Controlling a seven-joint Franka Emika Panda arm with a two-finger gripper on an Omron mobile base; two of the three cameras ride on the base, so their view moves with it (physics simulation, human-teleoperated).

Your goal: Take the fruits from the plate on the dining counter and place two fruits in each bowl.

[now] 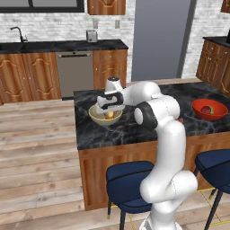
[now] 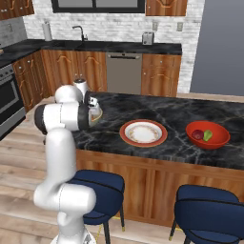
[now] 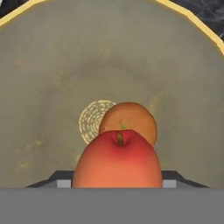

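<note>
Here we see the pincer (image 1: 109, 109) lowered into the beige bowl (image 1: 95, 116) at one end of the counter (image 1: 130, 130). In the hand view a yellow-red fruit (image 3: 118, 159) sits right at the pincer, between its tips, with the tips themselves showing on either side of it, against its flanks. Its stem dimple faces the camera, so its stem axis runs along the pincer's own line; the fruit is near round, with no clear long axis. Just beyond it, touching or nearly so, lies the orange (image 3: 130, 120) on the bowl's floor, its small green stem mark also turned toward the camera. Around both spreads the bowl's dull inner wall (image 3: 52, 78), with its yellow rim (image 3: 192, 19) at the far edge. From the left base view an orange-yellow patch (image 1: 110, 115) shows inside the bowl directly under the hand.

Farther from the pincer, along the counter, the plate (image 2: 143, 133) lies flat and bare. Beyond that again, well apart from the pincer, the red bowl (image 2: 208, 135) holds the dark red fruit (image 2: 198, 135) and the green fruit (image 2: 208, 136), side by side and touching. Two blue stools (image 2: 97, 187) stand under the counter's near edge.
</note>
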